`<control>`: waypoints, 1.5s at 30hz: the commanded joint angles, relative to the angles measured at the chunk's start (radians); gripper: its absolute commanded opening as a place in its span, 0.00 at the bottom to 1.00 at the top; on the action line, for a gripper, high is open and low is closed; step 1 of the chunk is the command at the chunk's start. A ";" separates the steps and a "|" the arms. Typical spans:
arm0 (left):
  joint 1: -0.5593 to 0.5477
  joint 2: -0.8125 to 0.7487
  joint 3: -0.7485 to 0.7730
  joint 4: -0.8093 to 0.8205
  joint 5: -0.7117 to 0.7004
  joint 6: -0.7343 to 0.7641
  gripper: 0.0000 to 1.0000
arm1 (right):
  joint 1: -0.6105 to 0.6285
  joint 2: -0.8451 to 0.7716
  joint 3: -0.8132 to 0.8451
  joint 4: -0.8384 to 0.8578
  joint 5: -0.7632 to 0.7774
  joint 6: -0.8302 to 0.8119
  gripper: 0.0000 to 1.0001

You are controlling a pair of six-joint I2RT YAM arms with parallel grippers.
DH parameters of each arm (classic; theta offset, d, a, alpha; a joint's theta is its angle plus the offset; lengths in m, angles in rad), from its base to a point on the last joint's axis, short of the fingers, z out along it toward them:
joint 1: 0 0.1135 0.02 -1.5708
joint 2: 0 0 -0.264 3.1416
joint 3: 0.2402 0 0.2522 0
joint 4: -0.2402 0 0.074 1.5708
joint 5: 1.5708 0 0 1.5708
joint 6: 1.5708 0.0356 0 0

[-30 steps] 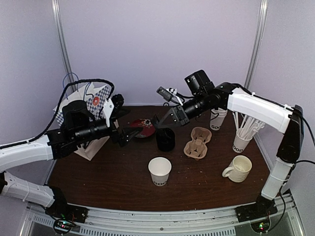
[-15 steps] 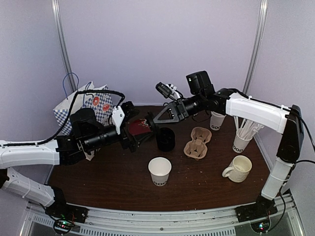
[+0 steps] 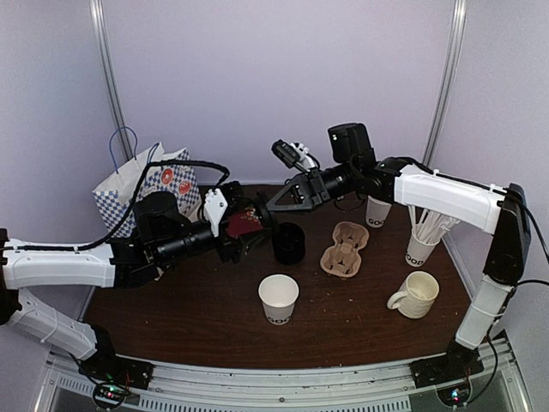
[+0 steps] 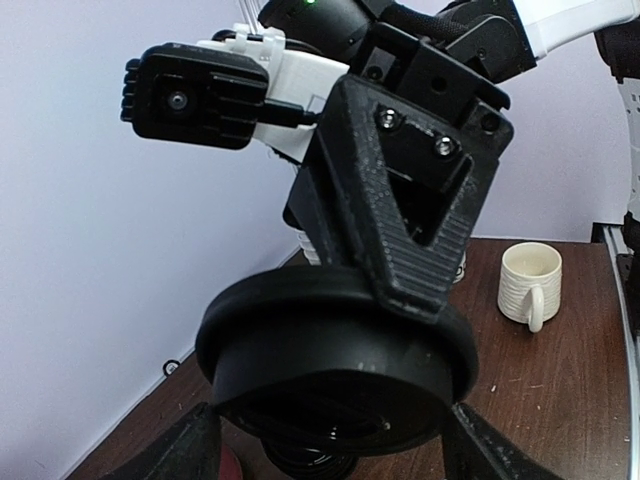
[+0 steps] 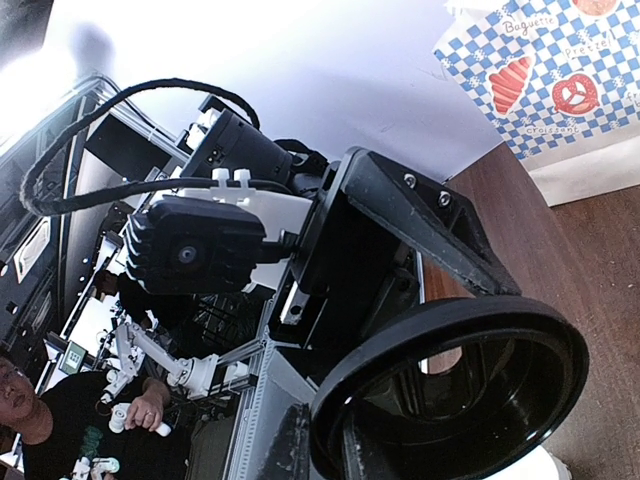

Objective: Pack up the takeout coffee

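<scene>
My right gripper (image 3: 276,204) is shut on the rim of a black dome lid (image 4: 335,350), holding it in the air over the back middle of the table. My left gripper (image 3: 249,225) has come up from the left and is open, with one finger (image 4: 190,445) on each side of the lid. In the right wrist view the lid (image 5: 450,385) shows as a ring pinched at its lower left edge. A lidless white "GOOD" cup (image 3: 278,298) stands at the front centre. The brown pulp carrier (image 3: 345,248) lies to its back right.
A stack of black lids (image 3: 289,243) stands under the grippers, beside a red object (image 3: 240,223). A checked paper bag (image 3: 146,184) is at the back left. A cream mug (image 3: 415,294), a cup of stirrers (image 3: 422,236) and stacked white cups (image 3: 378,209) are on the right.
My left arm has swung right until its fingers flank the lid, and its jaws have narrowed a little. The right gripper has shifted slightly left with the lid.
</scene>
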 commanded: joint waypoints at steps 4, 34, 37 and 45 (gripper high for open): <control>-0.003 0.023 0.030 0.079 0.009 -0.014 0.77 | -0.004 -0.041 -0.034 0.089 -0.018 0.037 0.10; -0.006 0.073 0.437 -0.852 0.028 -0.120 0.68 | -0.203 -0.273 -0.036 -0.619 0.640 -0.753 0.54; -0.008 0.141 0.542 -1.035 0.082 -0.120 0.67 | -0.246 -0.308 -0.146 -0.549 0.782 -0.780 0.56; -0.030 0.308 0.741 -1.353 0.093 -0.152 0.67 | -0.266 -0.323 -0.309 -0.421 0.817 -0.814 0.56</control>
